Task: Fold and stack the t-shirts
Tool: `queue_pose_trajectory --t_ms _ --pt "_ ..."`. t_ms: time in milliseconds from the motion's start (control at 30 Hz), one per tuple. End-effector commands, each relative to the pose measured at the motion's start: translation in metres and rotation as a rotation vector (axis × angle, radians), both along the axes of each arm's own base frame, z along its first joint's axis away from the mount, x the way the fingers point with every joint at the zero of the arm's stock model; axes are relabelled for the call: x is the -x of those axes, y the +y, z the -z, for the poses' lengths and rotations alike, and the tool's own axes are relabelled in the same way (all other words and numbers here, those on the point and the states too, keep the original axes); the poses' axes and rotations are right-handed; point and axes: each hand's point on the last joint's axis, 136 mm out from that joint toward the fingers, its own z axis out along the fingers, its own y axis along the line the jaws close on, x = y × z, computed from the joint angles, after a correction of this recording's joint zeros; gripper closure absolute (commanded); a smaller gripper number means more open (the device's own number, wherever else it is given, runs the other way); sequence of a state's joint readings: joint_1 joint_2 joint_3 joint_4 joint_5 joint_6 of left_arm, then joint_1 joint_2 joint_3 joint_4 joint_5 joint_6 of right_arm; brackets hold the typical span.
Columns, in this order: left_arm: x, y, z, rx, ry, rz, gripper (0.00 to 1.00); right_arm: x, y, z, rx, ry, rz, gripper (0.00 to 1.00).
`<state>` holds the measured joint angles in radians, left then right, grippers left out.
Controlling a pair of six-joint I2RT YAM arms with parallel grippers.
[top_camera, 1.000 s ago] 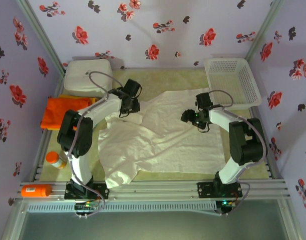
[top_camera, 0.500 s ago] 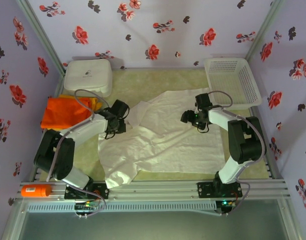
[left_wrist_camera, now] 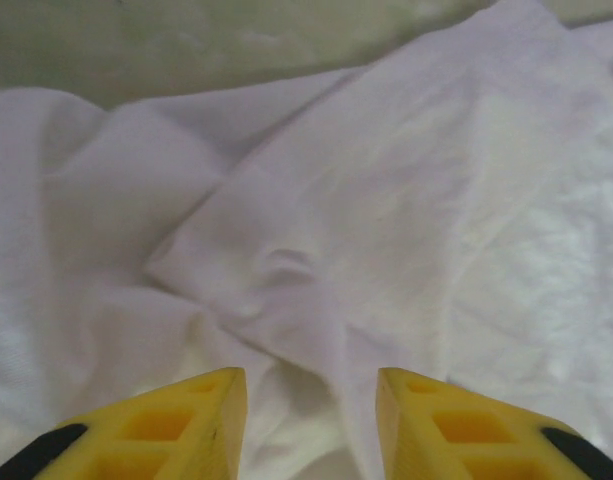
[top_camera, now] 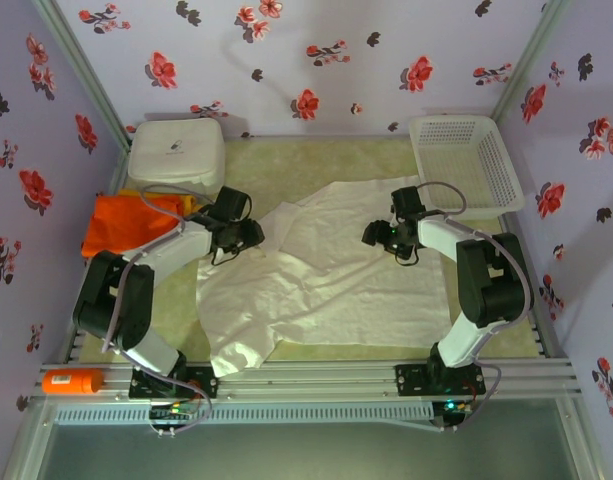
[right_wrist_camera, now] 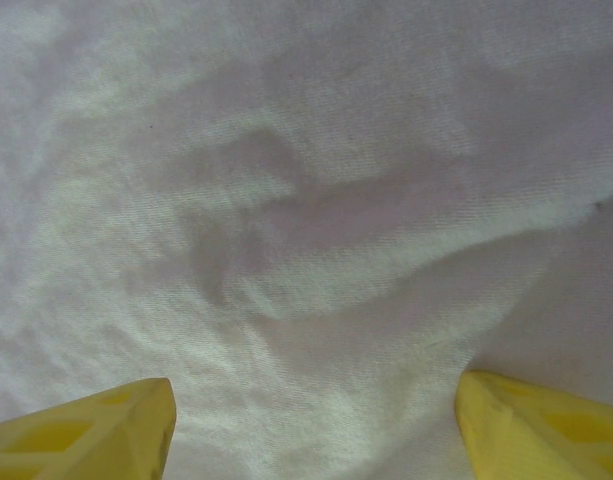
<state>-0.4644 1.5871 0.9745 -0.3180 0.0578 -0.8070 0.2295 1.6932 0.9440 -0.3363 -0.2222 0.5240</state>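
Top external view has the off-white t-shirt [top_camera: 316, 290] spread out all rumpled across the middle of the table [top_camera: 366, 160], with its near edge down close to the rail by the arm bases. Left gripper [top_camera: 254, 236] is raised over the shirt's upper left corner, right by a flap that's folded over, and the right gripper [top_camera: 371, 235] is over the upper right part of the same shirt. From the left wrist, the yellow fingers [left_wrist_camera: 176, 425] are apart, with a raised crease of cloth running down into the gap, not pinched as far as I can see. On the right wrist the fingers [right_wrist_camera: 96, 430] are spread wide over wrinkled cloth, nothing held. Orange t-shirt [top_camera: 121, 228] lies off at the left edge of the table, with a sliver of the yellow t-shirt [top_camera: 194, 204] poking out at its right side. White box [top_camera: 176, 155] sits just behind those two, and the mesh basket [top_camera: 466, 160] is in the back right corner.
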Motion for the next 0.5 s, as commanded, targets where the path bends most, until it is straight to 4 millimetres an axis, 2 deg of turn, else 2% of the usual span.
queue_pose_trajectory --t_ms 0,267,467 --pt "-0.0026 -0.0213 -0.0011 0.162 0.001 -0.033 0.57 0.0074 0.0008 0.0038 -0.004 0.024 -0.001 0.25" --pt "0.0056 -0.0256 -0.0027 0.257 0.006 -0.080 0.54 0.0080 0.0027 0.0066 -0.012 0.029 0.000 0.25" --pt "0.0023 -0.0287 0.0018 0.279 0.014 -0.087 0.54 0.0090 0.0032 0.0081 -0.015 0.033 0.000 0.26"
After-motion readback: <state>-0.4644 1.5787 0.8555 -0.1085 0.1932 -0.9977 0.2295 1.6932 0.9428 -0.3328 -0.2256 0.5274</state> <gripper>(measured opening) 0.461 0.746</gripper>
